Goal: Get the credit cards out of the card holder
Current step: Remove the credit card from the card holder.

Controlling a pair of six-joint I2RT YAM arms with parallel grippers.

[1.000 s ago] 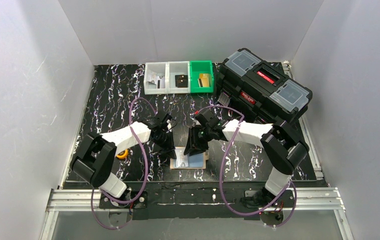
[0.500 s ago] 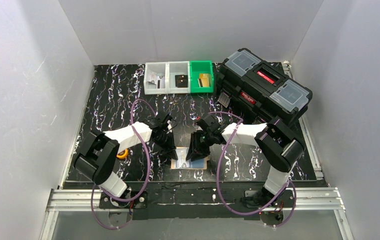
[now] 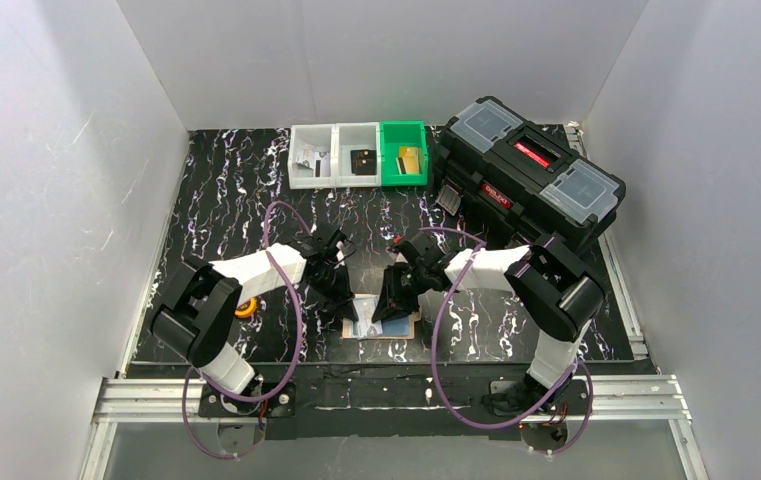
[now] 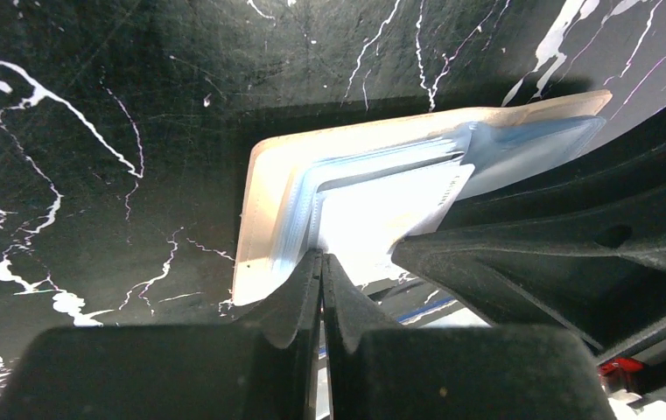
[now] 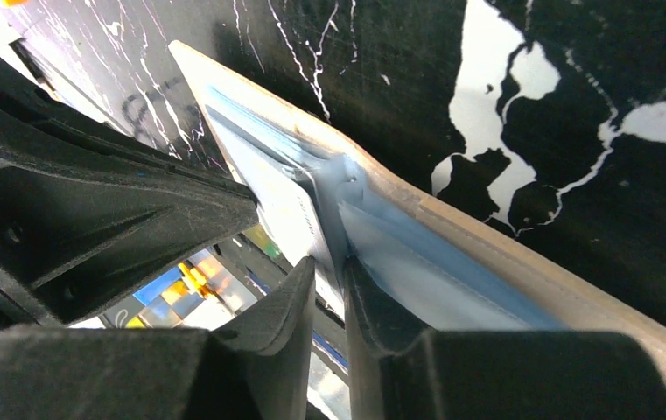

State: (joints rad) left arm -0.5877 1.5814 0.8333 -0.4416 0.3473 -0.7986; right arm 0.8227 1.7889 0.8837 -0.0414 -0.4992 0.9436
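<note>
The cream-beige card holder (image 3: 352, 329) lies open flat near the table's front edge, between both grippers. My left gripper (image 3: 344, 300) is shut, its tips (image 4: 322, 256) pressing on the holder's left part by the cream rim (image 4: 256, 210). My right gripper (image 3: 392, 306) stands over the holder's middle, jaws narrowly apart around the edge of a pale credit card (image 5: 314, 223) that sticks up from the pale blue pocket (image 5: 438, 262). The holder's tan rim (image 5: 530, 267) runs past on the right. A pale blue layer (image 4: 522, 144) shows in the pockets.
At the back stand two white bins (image 3: 315, 156) (image 3: 359, 155) and a green bin (image 3: 404, 153) holding small items. A large black toolbox (image 3: 528, 172) fills the back right. A small orange thing (image 3: 244, 308) lies by the left arm. White walls enclose the table.
The right gripper has come in lower over the holder and its jaws have narrowed round the card edge. The left gripper has stayed shut and stayed in place.
</note>
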